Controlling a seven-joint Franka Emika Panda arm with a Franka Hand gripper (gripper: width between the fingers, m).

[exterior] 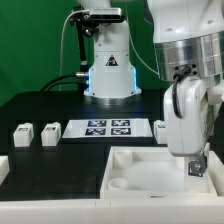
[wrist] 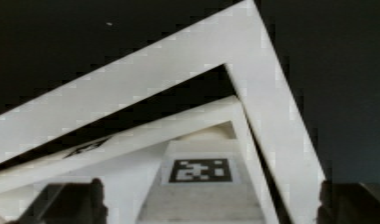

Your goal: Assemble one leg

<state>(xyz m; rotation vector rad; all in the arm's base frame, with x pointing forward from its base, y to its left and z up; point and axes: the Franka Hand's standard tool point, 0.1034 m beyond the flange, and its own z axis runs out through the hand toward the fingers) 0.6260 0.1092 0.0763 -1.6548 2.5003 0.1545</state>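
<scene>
Two small white legs [exterior: 23, 135] [exterior: 48, 134] with square tags stand on the black table at the exterior view's left. A third leg [exterior: 160, 128] shows just right of the marker board, partly behind the arm. My gripper [exterior: 197, 165] hangs low over the right end of the large white tray [exterior: 140, 172]. In the wrist view the gripper [wrist: 213, 206] is open. Its dark fingers [wrist: 71, 203] stand wide on either side of a white leg that bears a tag [wrist: 201, 170]. No finger touches it. One leg shows in the wrist view.
The marker board [exterior: 105, 128] lies flat behind the tray. The robot base [exterior: 108, 75] with its cables stands at the back. A white part [exterior: 3, 170] sits at the exterior view's left edge. The tray has round corner holes [exterior: 122, 185].
</scene>
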